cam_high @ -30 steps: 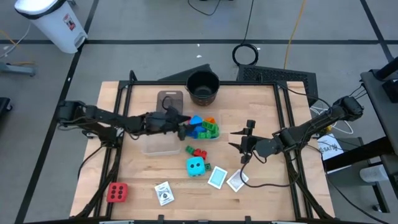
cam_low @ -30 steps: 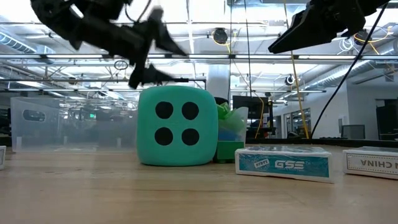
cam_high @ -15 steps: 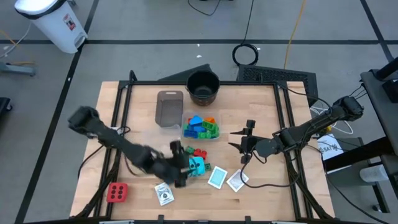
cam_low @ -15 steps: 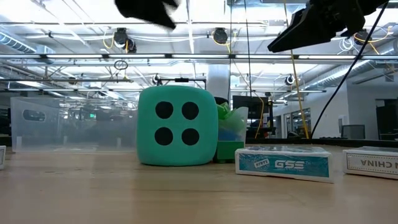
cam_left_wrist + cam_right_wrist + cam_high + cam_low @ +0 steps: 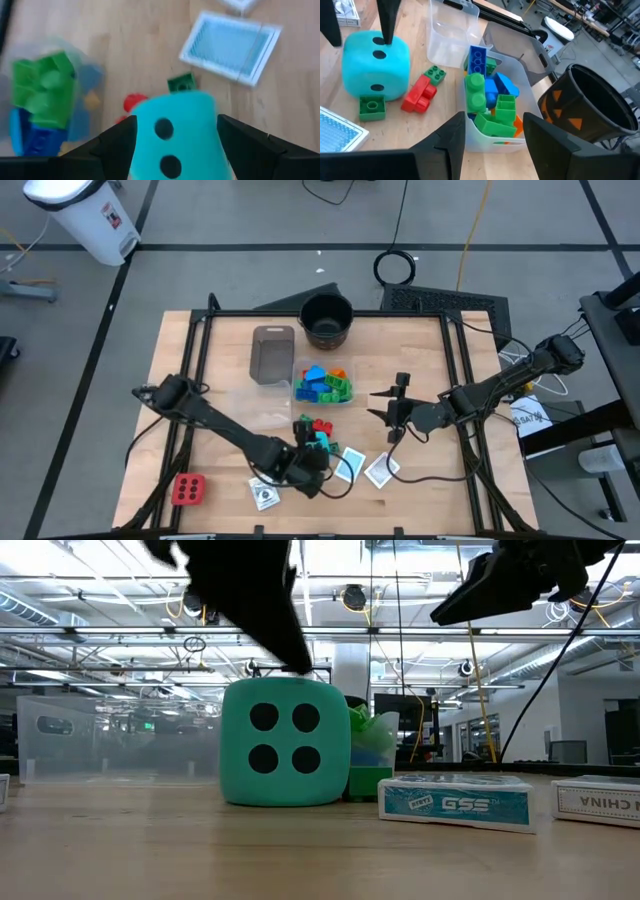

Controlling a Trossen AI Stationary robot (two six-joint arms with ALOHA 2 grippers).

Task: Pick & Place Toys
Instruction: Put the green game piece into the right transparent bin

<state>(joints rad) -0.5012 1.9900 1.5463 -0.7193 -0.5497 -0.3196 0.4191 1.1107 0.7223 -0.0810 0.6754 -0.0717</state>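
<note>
A cyan dotted cube [image 5: 319, 444] [image 5: 285, 740] [image 5: 375, 65] sits on the wooden table near its front middle. My left gripper [image 5: 309, 453] [image 5: 176, 121] is open and slants down over the cube. A red block [image 5: 420, 92] and a green block [image 5: 372, 107] lie beside the cube. A clear tub [image 5: 323, 385] of several blocks stands farther back. A red dotted cube [image 5: 187, 490] rests at the near left. My right gripper [image 5: 379, 405] hovers open to the right of the blocks, holding nothing. My left gripper comes at the cyan cube [image 5: 175, 135] slanting from above, with its fingertips still above the cube's top. The cube rests on the table. The fingers do not touch it yet.
Three white-bordered cards [image 5: 350, 465] [image 5: 381, 470] [image 5: 264, 492] lie flat near the front edge. A black pot [image 5: 326, 320] stands at the far middle, with a grey tub [image 5: 273, 353] beside it. An empty clear tub [image 5: 447, 37] sits left of the block tub.
My left gripper has swung from beside the tub of blocks toward the table's near edge. It has turned at the wrist and come down over the cyan cube. The cube has stayed where it was.
</note>
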